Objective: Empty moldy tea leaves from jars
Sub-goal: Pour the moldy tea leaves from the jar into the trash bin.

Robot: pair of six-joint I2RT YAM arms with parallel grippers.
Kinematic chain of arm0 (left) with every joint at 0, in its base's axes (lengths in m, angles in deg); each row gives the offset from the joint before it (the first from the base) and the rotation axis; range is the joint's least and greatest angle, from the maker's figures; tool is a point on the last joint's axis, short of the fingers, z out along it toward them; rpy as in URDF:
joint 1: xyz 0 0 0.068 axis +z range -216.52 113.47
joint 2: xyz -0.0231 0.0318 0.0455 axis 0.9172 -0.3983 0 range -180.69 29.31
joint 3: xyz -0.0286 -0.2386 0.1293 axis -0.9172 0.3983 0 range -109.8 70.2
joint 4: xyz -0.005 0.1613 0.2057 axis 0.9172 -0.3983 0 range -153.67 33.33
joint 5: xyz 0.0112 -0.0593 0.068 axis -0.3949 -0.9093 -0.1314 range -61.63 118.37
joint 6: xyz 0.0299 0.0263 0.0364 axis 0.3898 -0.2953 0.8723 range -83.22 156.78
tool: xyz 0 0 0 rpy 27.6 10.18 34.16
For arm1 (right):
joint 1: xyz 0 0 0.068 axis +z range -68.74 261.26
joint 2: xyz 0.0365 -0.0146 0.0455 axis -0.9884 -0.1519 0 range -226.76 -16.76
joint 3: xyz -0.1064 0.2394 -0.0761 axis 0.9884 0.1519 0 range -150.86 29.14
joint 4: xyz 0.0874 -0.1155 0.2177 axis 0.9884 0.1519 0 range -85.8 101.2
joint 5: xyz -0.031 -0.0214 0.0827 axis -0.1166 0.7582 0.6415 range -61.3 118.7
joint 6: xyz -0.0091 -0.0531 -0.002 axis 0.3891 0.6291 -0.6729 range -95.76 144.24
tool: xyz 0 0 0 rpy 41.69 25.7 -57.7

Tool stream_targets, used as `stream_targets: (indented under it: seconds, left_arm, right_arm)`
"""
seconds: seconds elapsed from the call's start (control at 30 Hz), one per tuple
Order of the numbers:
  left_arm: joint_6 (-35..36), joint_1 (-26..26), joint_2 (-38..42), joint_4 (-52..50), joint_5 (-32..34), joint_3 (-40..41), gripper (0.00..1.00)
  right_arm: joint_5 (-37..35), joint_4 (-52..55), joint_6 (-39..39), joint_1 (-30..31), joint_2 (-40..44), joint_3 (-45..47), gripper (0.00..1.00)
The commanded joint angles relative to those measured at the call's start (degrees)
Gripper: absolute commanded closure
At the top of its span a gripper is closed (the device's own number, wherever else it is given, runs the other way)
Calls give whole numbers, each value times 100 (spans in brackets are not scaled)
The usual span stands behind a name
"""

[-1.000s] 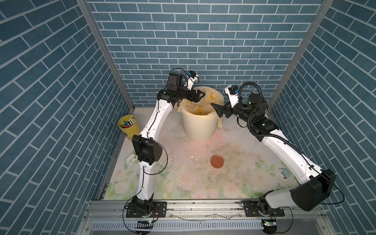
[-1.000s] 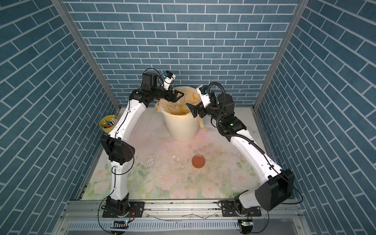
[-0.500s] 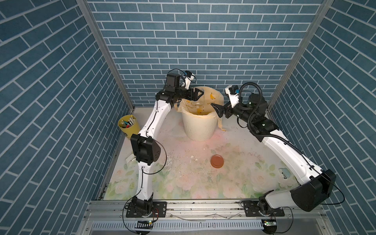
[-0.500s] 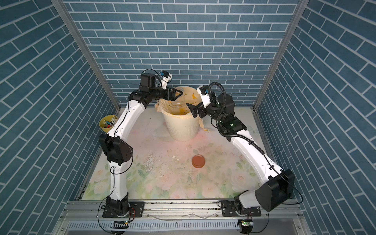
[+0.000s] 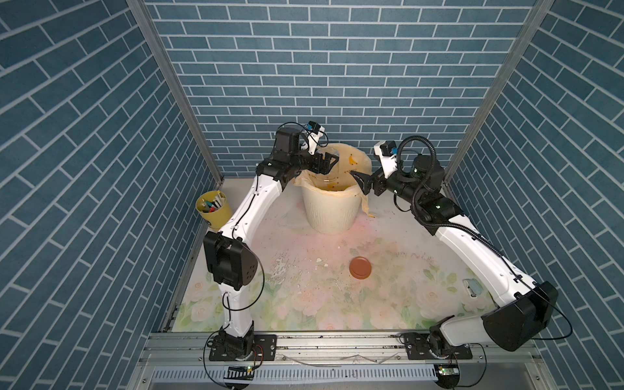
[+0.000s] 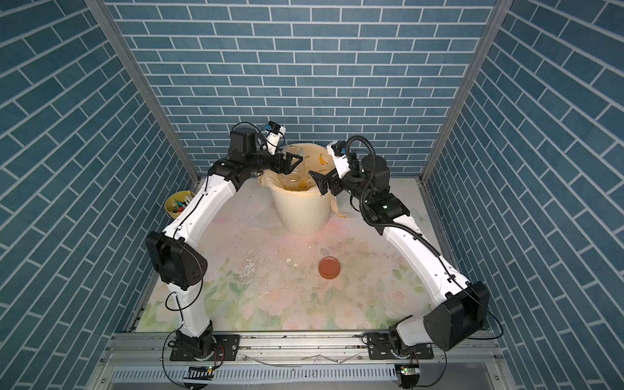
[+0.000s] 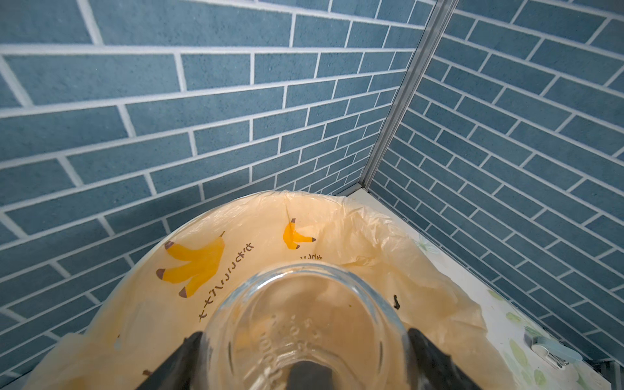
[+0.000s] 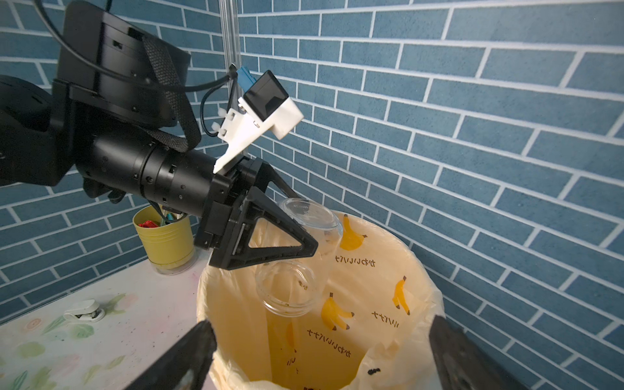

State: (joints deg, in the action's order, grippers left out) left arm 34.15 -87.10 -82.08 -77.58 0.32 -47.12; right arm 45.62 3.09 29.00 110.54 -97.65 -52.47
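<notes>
The jar (image 8: 300, 256) is clear glass, has no lid on, and looks empty apart from a few dark specks. My left gripper (image 8: 297, 236) is shut on it and holds it tilted, mouth down, over the cream bin (image 5: 332, 216) with the banana-print liner (image 7: 236, 219). Both top views show this grip (image 5: 326, 163) (image 6: 293, 162). In the left wrist view the jar (image 7: 304, 320) fills the space between the fingers. The reddish-brown lid (image 5: 360, 267) (image 6: 329, 267) lies flat on the mat. My right gripper (image 5: 359, 184) (image 8: 320, 327) stands open at the bin's right rim, holding nothing. The tea leaves are out of view.
A yellow pen cup (image 5: 213, 209) (image 8: 165, 236) stands at the back left by the wall. White crumbs (image 5: 280, 266) are scattered mid-mat. A white clip (image 8: 84, 312) lies near the cup. A small pale blue object (image 5: 474, 287) sits under the right arm. Brick walls close in on three sides.
The left wrist has turned a little and the arm has shifted slightly, with the jar still over the bin. The right arm has not moved.
</notes>
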Motion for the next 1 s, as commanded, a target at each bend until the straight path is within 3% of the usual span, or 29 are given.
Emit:
stream_targets:
  seconds: [0.0,0.23,0.37,0.5,0.63,0.77,0.97]
  left_arm:
    - [9,-16,-84,666,35,-102,100]
    - [-286,-12,-93,1119,-89,-1033,100]
    - [-812,13,378,2250,32,-26,100]
    - [-2177,305,938,4428,-284,1330,100]
    - [-3684,615,1137,6698,-637,2262,100]
    - [-4563,826,1176,8065,-698,2739,100]
    - [-5648,928,814,9740,-940,2731,100]
  right_arm:
    - [69,-38,-47,-19,81,-12,1]
    - [83,30,11,-21,103,-155,1]
    - [98,-188,-152,-27,216,133,1]
    - [712,-294,-565,-140,293,181,2]
    - [1688,-795,-1532,-258,184,143,6]
    - [2503,-2088,-3011,-405,-46,299,7]
    - [2992,-3465,-4747,-407,-644,93,9]
